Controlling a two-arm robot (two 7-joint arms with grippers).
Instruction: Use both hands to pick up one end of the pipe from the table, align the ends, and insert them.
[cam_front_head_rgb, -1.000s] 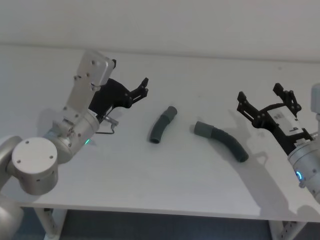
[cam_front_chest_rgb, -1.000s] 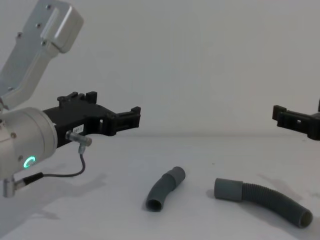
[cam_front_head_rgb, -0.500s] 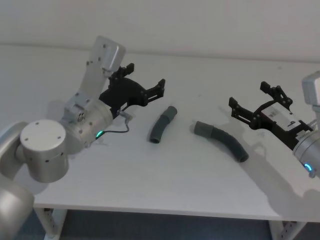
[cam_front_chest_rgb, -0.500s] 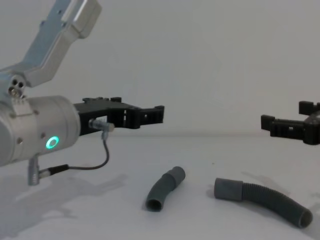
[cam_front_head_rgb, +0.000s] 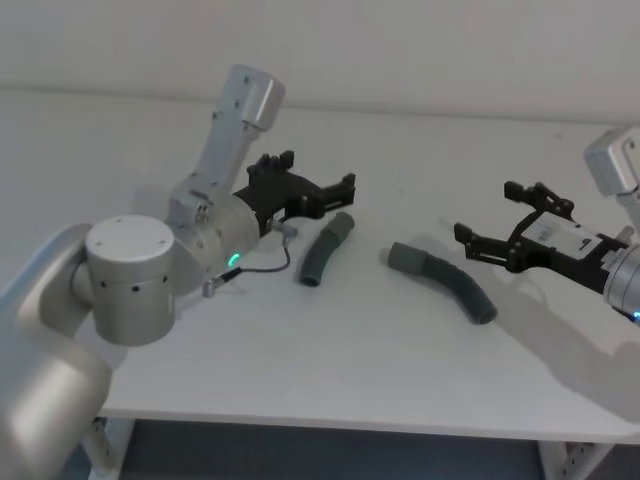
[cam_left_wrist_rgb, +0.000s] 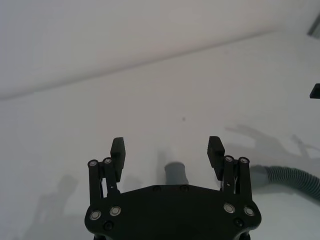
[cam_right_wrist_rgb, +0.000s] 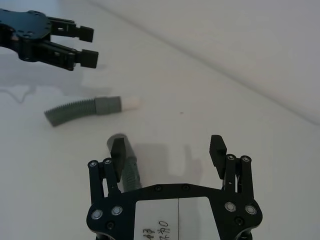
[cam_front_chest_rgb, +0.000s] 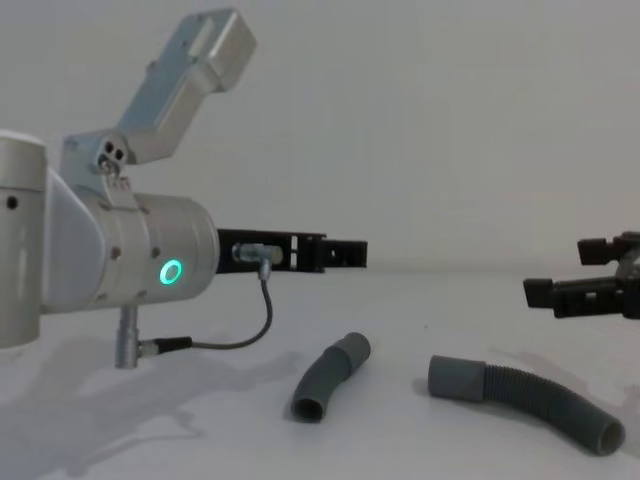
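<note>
In the last second both my arms have swung inward. My left claw (cam_front_head_rgb: 343, 192) has come in from the 9 o'clock side of the whitish-grey tabletop (cam_front_head_rgb: 350, 370). It now sits at about 11 o'clock of the smooth grey collar (cam_front_head_rgb: 343, 224) on the short, curved, dark grey ribbed plastic hose piece (cam_front_head_rgb: 320, 255). My right claw (cam_front_head_rgb: 485, 212) has dropped and slid in from 3 o'clock, and now hangs at about 2 o'clock of the longer dark grey ribbed hose piece (cam_front_head_rgb: 455, 285).

Neither piece has shifted. The short one lies mid-tabletop, and the longer one lies apart from it at its 3 o'clock, with its wide smooth socket cuff (cam_front_head_rgb: 405, 258) turned toward the short piece. I judge this to be the approach: nothing is lifted and the ends are not yet aligned.

Both claws are spread wide and empty. My left arm reaches forward with the claw held level, clear above the tabletop. In the left wrist view the collar shows beyond the fingers (cam_left_wrist_rgb: 118, 150), though I can't quite tell how far below them it sits. My right claw is level too, pointing toward 9 o'clock, near the longer piece.
</note>
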